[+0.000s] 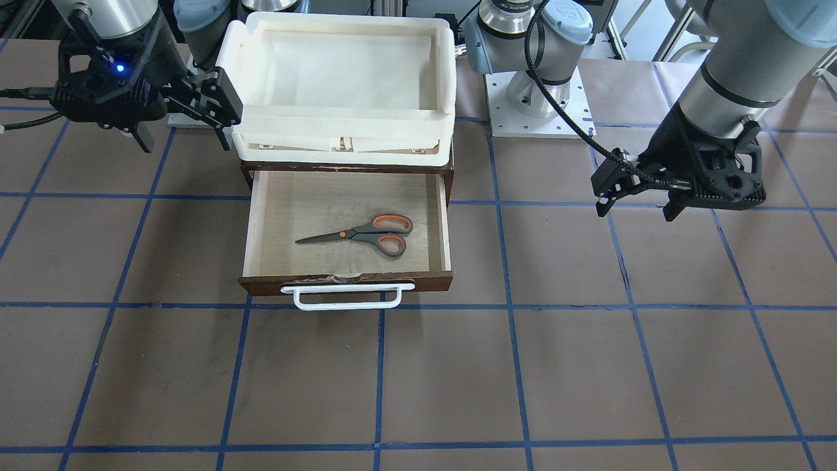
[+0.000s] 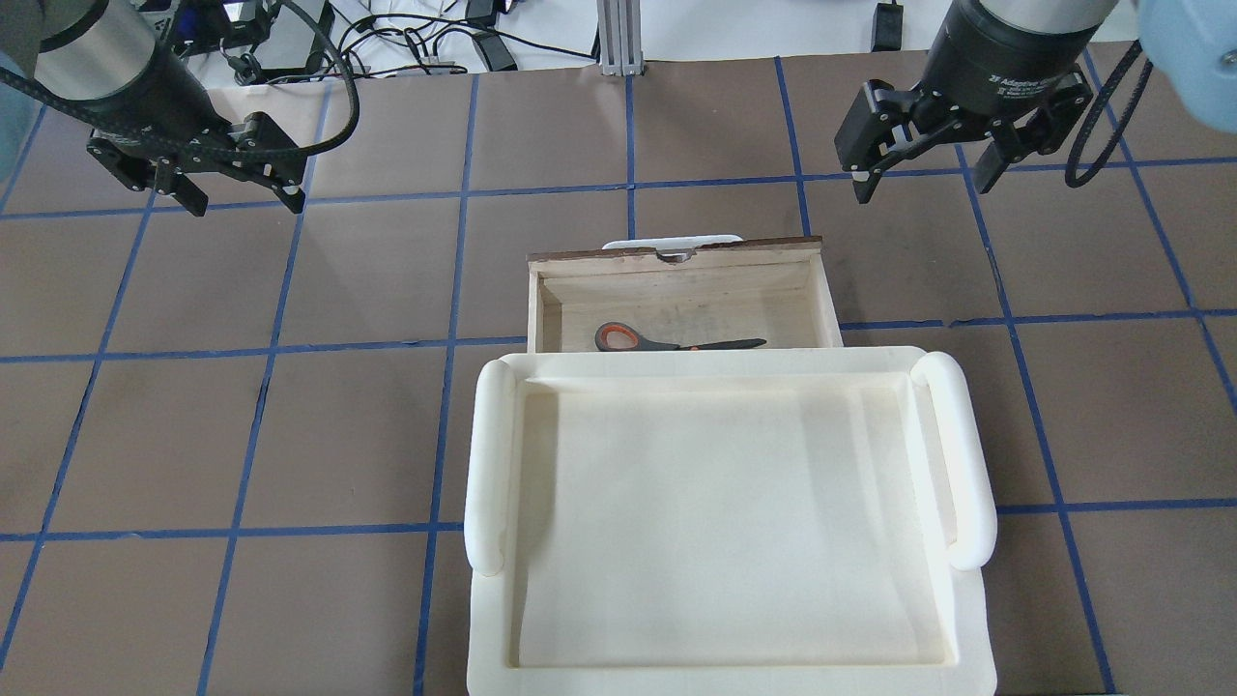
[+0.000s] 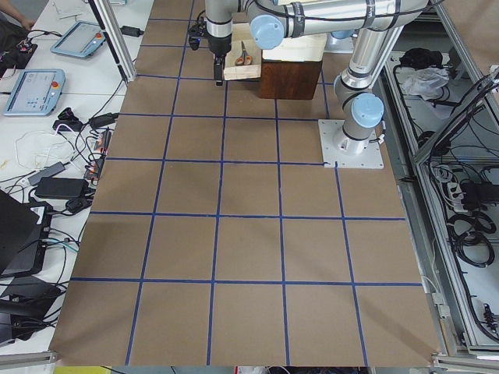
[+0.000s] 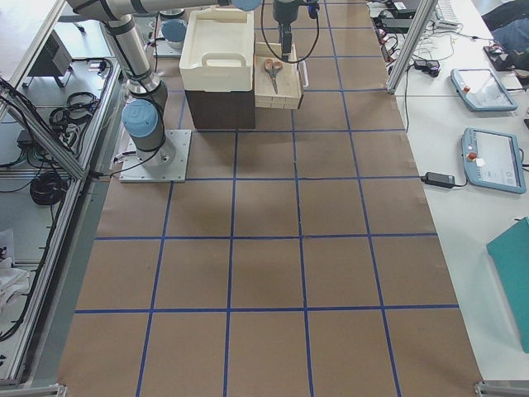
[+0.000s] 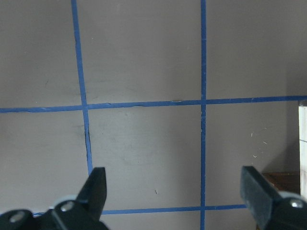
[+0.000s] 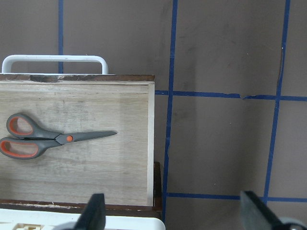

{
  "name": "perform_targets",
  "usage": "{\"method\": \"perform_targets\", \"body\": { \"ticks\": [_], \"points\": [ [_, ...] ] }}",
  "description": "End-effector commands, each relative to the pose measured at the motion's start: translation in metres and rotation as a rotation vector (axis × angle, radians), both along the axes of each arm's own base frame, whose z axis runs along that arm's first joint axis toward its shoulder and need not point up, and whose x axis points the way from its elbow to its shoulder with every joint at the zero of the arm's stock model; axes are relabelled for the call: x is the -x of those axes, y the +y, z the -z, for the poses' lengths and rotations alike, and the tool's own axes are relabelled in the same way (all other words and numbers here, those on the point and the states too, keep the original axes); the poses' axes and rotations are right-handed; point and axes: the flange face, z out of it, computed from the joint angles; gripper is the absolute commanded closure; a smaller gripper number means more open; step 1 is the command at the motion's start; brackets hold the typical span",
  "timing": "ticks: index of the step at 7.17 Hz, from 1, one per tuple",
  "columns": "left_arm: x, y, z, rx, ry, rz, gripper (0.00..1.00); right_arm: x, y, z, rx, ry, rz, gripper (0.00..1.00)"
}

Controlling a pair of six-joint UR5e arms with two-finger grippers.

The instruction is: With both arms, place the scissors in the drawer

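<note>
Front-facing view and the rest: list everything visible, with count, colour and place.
Scissors: one, grey handles lined orange, lying flat inside the drawer.
Drawer: one, dark brown with a pale inside, pulled open below the tray.
Handle: one, white, on the drawer's front.
Tray: one, cream-white, on top, above the drawer.
Table: one, brown with blue grid lines, under everything.
Pendants: two, blue-grey, beside the table.
Left end effector: one, black, open and holding nothing, above bare table off to one side of the drawer.
Right end effector: one, black, open and holding nothing, above the table on the drawer's other side.
</note>
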Motion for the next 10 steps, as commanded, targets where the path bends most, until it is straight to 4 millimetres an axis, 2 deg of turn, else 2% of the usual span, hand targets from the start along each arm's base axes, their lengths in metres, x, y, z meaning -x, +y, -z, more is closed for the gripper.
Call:
{"method": "perform_targets", "body": {
  "ticks": [1,3,6,7,8,9,10],
  "points": [
    [0.007,0.007,-0.013,0.038,-0.031,-0.041,0.0,0.0,0.0,0.0,-0.002,0.0,-0.004,0.0],
    [0.005,0.0,-0.016,0.094,-0.041,-0.024,0.0,-0.001,0.001,0.003,-0.008,-0.003,-0.002,0.0],
    [0.001,0.006,-0.007,0.084,-0.039,-0.065,0.01,-0.001,0.001,0.006,-0.012,-0.004,-0.001,0.0],
    [0.014,0.011,-0.012,0.094,-0.02,-0.065,0.01,-0.001,0.001,0.006,-0.012,-0.004,-0.001,0.0],
    [0.044,0.019,-0.015,0.088,-0.003,-0.013,0.01,-0.001,0.001,0.006,-0.012,-0.004,-0.002,0.0],
    [0.091,0.037,-0.026,0.108,-0.01,0.045,0.01,-0.001,0.001,0.006,-0.012,-0.004,-0.002,0.0],
    [0.107,0.051,-0.033,0.105,-0.038,0.054,0.01,-0.001,0.001,0.006,-0.012,-0.004,-0.002,0.0]
  ]
}}
